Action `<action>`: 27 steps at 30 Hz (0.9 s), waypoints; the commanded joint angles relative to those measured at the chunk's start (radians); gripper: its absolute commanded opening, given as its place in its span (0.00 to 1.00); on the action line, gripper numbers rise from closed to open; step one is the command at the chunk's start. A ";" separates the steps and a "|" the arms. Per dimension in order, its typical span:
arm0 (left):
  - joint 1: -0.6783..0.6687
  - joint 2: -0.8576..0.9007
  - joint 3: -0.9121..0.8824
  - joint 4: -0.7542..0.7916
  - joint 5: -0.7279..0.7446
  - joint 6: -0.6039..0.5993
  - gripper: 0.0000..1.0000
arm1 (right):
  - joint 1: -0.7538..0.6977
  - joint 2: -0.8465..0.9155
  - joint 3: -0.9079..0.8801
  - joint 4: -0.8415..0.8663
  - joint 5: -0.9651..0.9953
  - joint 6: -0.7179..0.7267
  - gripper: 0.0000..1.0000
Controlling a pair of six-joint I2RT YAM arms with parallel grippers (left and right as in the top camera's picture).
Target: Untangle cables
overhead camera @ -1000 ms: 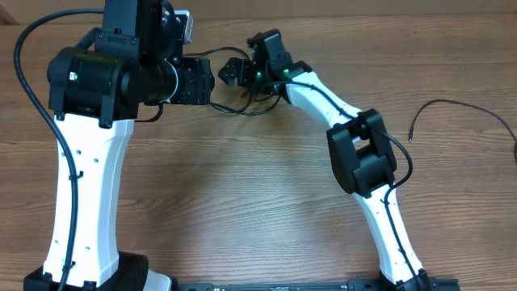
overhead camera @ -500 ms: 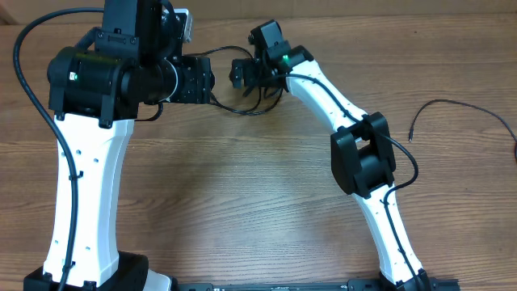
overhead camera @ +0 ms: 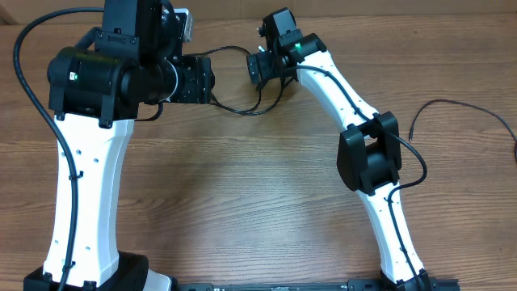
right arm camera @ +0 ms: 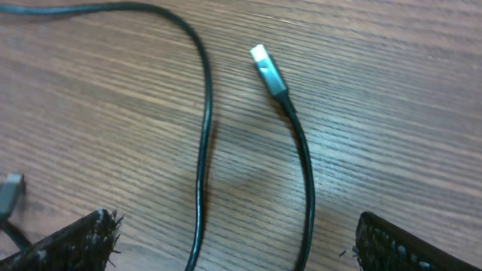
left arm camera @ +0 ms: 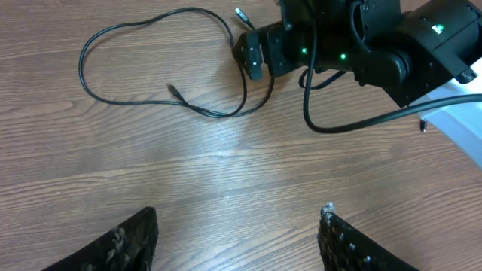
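Note:
A thin black cable (left arm camera: pixel 151 56) lies in a loose loop on the wood table, with one small plug (left arm camera: pixel 172 89) inside the loop and a silver-tipped plug (left arm camera: pixel 242 13) at the far end. My right gripper (right arm camera: pixel 241 252) is open low over the table, and two strands of this cable (right arm camera: pixel 202 135) run between its fingers. A silver plug (right arm camera: pixel 267 68) lies just ahead of it. In the overhead view the right gripper (overhead camera: pixel 258 69) sits at the loop's (overhead camera: pixel 242 111) right end. My left gripper (left arm camera: pixel 237 241) is open and empty, well above the table.
A second thin black cable (overhead camera: pixel 464 103) lies apart at the table's far right, one end (overhead camera: pixel 411 136) pointing toward the right arm. Another plug end (right arm camera: pixel 9 192) shows at the left edge of the right wrist view. The left arm's bulk (overhead camera: pixel 105 77) covers the table's left side.
My right gripper has moved to the right and a little toward the table's far edge, along the cable loop. The left arm has not moved.

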 commanded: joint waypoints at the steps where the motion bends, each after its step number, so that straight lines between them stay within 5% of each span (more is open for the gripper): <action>1: -0.007 -0.026 -0.002 0.005 0.020 0.023 0.68 | 0.007 -0.002 0.029 0.009 0.006 -0.093 1.00; 6: -0.007 -0.026 -0.002 0.016 0.050 0.022 0.68 | 0.012 0.013 0.028 0.016 0.006 -0.091 0.90; 16: -0.007 -0.026 -0.002 0.014 0.054 0.022 0.69 | 0.053 0.053 0.028 0.068 0.006 -0.087 0.89; 21: -0.007 -0.026 -0.002 0.019 0.054 0.022 0.70 | 0.059 0.053 0.028 0.087 0.006 -0.063 0.66; 27: -0.007 -0.026 -0.002 0.017 0.060 0.023 0.70 | 0.059 0.061 0.028 0.099 0.006 -0.060 0.65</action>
